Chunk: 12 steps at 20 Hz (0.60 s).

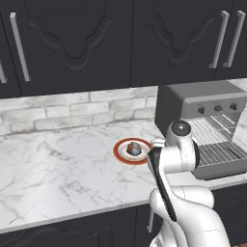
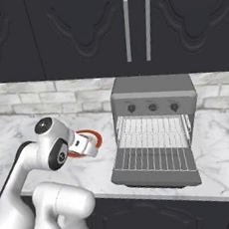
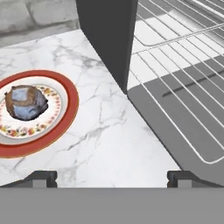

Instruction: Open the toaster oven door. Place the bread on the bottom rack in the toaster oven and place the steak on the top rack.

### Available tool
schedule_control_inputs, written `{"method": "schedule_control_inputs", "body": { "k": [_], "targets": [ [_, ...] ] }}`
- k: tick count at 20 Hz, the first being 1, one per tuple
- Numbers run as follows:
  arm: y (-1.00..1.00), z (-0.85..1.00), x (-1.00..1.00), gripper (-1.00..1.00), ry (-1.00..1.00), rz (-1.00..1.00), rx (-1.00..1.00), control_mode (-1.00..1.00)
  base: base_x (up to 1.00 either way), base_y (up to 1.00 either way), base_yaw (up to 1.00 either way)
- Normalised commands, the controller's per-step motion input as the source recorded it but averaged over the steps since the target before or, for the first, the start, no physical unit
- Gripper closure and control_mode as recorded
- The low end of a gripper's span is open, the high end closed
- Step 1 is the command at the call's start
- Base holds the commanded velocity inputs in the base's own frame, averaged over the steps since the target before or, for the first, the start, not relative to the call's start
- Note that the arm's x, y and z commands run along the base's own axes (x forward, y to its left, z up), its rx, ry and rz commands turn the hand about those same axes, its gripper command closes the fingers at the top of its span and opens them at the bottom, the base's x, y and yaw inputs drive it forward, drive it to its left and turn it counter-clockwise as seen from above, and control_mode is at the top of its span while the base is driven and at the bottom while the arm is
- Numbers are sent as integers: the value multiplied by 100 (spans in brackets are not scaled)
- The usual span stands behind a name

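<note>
The toaster oven (image 2: 151, 88) stands on the counter with its door (image 2: 154, 168) folded down flat in front, and wire racks (image 2: 153, 127) show inside. Left of the oven, the bread (image 3: 26, 103), a brownish-grey lump, lies on a red-rimmed plate (image 3: 70, 118). In the left base view the bread (image 1: 134, 148) sits just left of my wrist. My gripper (image 3: 113, 178) hangs open above the marble, between the plate and the door's left edge (image 3: 175, 127), with nothing between its fingers. The steak is out of view.
The oven's dark left side wall (image 3: 109, 39) rises straight ahead of the hand. A brick backsplash (image 1: 72, 113) and dark upper cabinets (image 1: 77, 43) close the back. Bare marble counter (image 1: 53, 169) stretches to the left of the plate.
</note>
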Motion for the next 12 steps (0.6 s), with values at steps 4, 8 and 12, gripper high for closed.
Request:
{"method": "schedule_control_inputs", "body": {
  "k": [4,8,12],
  "targets": [
    [48,26,27,-100,7,0,7,-100,0,0,0],
    [43,23,18,-100,10,1,10,-100,0,0,0],
    [32,1,15,-100,3,10,6,-100,0,0,0]
  ]
}}
